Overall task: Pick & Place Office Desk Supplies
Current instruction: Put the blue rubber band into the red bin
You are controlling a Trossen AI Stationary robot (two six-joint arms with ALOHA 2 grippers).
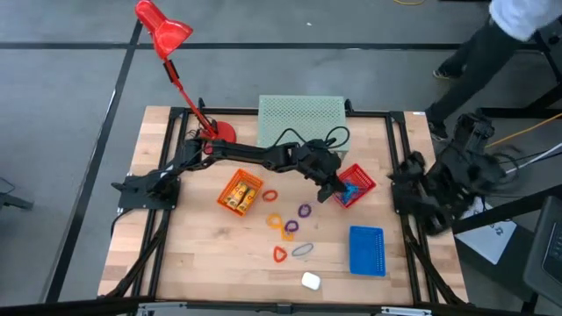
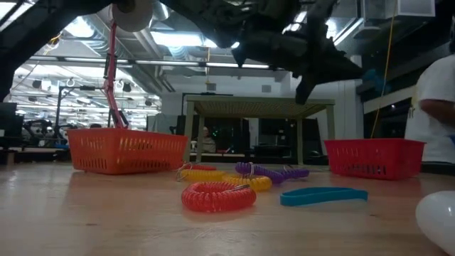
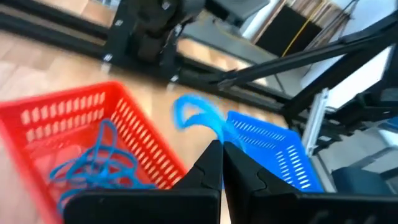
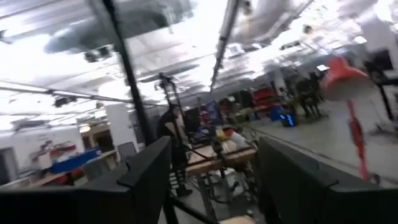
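Over the red basket point(image 1: 355, 186) hangs the left hand point(image 1: 332, 190), fingers clenched on a blue loop point(image 3: 198, 116) that is held well above the rim. This reads as the drop-off step: the loop is held, the basket is right under it, and the next move calls for easing lower over the opening and letting go so the loop falls inside, not over the edge. Already in that red basket lie more blue loops point(image 3: 93, 163), tangled together. Beside it the blue basket point(image 1: 366, 250) shows nothing inside from above. Across the counter point(image 1: 193, 254), the orange basket point(image 1: 240, 191) holds the stubby yellow tubes point(image 1: 242, 190). Orange, purple and red loops point(image 1: 289, 226) wait loose between the baskets. Off at the counter's right edge, the right hand point(image 1: 413, 189) waits released, fingers partly open.
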